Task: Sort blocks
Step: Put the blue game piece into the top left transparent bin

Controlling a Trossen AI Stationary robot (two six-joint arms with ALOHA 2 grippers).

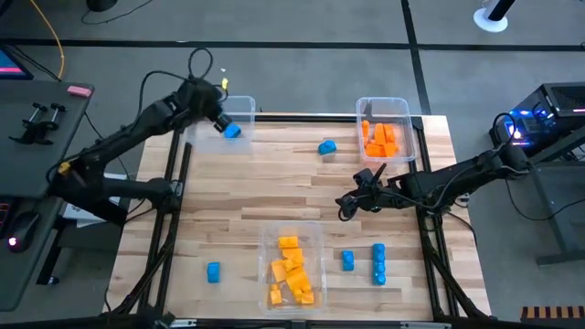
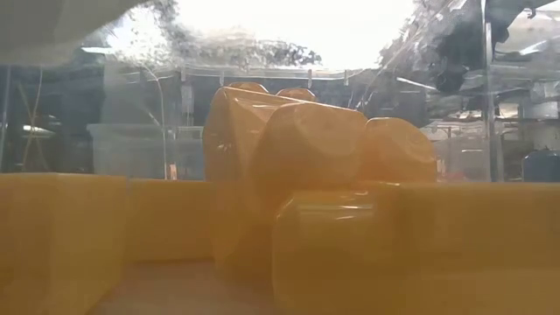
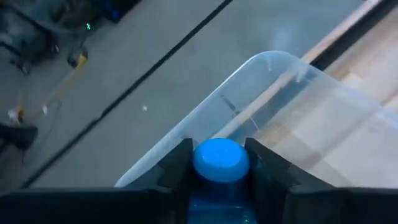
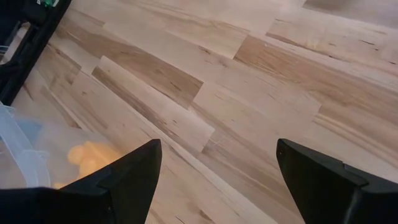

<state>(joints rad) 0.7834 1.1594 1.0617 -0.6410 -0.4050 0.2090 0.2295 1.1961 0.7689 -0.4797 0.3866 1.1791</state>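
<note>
Between left claw (image 3: 219, 180) fingers, round-studded blue block (image 3: 220, 160)

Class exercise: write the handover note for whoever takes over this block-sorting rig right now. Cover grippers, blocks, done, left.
Left gripper: shut on a blue block, over the clear bin at the table's far left corner.
Right gripper: open, empty, over mid-table.
Done: orange blocks in the far right bin; yellow-orange blocks in the near bin.
Left: release the held block; loose blue blocks remain at and a blue row.

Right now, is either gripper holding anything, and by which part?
The left gripper holds a blue block between its fingers by its sides, over the clear bin. The right gripper is open and holds nothing.
</note>
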